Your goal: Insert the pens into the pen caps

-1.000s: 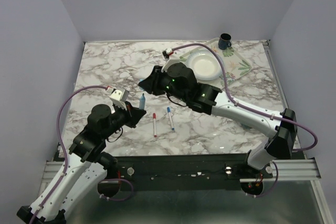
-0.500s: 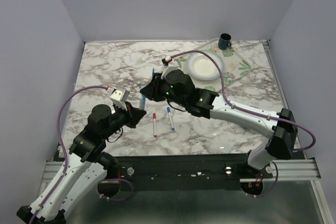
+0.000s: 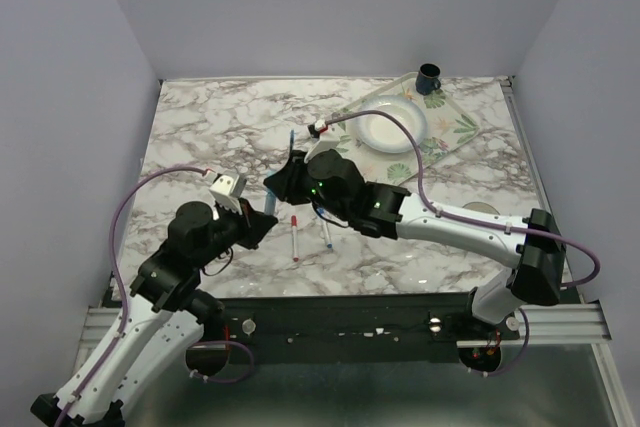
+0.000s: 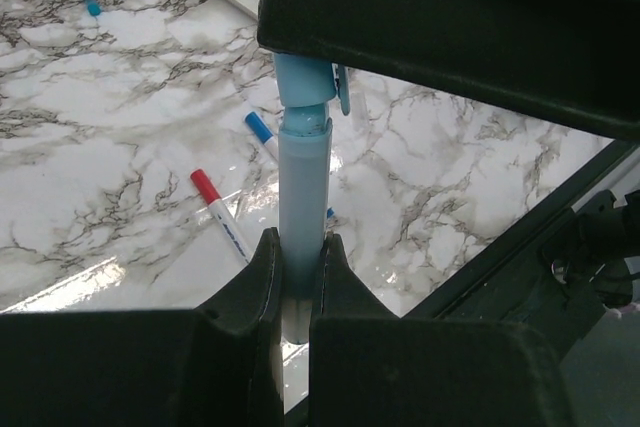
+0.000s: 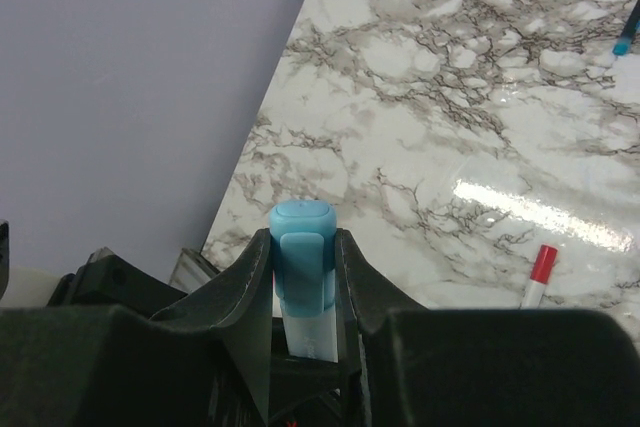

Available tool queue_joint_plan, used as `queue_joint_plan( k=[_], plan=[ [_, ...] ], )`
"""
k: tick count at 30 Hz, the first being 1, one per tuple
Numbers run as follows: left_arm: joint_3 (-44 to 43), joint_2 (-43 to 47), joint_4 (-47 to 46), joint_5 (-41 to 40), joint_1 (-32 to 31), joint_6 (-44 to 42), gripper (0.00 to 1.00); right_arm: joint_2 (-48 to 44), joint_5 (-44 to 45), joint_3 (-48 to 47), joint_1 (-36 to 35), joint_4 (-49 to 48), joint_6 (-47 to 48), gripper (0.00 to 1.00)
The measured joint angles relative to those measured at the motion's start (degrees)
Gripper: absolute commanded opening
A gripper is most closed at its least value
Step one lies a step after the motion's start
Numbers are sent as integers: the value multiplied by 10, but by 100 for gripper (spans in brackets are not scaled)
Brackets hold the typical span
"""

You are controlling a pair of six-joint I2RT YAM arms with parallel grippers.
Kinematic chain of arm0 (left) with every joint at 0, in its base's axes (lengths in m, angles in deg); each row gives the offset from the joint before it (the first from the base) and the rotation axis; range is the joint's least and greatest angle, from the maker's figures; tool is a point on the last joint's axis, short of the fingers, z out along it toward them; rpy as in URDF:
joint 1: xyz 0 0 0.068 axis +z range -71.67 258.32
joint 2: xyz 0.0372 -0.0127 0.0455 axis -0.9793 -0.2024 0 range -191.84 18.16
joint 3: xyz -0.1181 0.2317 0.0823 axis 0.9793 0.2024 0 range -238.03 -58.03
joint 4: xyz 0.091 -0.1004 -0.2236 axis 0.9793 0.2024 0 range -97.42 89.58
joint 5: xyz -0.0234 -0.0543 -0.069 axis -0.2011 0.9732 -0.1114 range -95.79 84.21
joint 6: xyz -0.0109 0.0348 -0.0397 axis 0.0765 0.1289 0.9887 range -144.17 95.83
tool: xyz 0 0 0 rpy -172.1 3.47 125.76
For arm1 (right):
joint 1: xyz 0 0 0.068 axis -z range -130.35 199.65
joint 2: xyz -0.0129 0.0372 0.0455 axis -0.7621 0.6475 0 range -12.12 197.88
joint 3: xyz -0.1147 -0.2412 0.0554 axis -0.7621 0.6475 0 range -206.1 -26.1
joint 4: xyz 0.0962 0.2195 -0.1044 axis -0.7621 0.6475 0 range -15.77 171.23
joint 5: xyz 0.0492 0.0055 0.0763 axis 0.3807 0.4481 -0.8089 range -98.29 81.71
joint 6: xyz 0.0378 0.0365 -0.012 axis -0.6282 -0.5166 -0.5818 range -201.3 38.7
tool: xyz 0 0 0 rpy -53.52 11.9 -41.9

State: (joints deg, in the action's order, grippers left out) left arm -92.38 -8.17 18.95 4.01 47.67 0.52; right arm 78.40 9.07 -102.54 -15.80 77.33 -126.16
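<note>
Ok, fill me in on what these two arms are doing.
The left gripper holds the thick light blue pen upright above the marble table. The right gripper clamps the light blue cap end to end on the pen's top. Whether the cap is fully pushed on cannot be told. A red-ended pen and a blue-ended pen lie on the table nearby.
</note>
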Motion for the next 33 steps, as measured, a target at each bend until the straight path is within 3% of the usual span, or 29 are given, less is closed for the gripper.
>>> queue_joint_plan(
  k=[5,15,24,31,33],
  plan=[
    [2,19,4,-5,-1,7,0,0,50,0,-24,2,-8,1],
    [12,39,-3,3,-2,17,0,-10,66,9,-36,-5,-5,1],
    [9,18,-5,15,-6,8,0,-15,99,10,-51,24,10,12],
    [6,11,-33,49,-6,-11,0,-38,116,10,-58,45,11,54],
    [6,15,-69,53,-4,-14,0,-56,98,10,-63,62,15,61]
  ],
)
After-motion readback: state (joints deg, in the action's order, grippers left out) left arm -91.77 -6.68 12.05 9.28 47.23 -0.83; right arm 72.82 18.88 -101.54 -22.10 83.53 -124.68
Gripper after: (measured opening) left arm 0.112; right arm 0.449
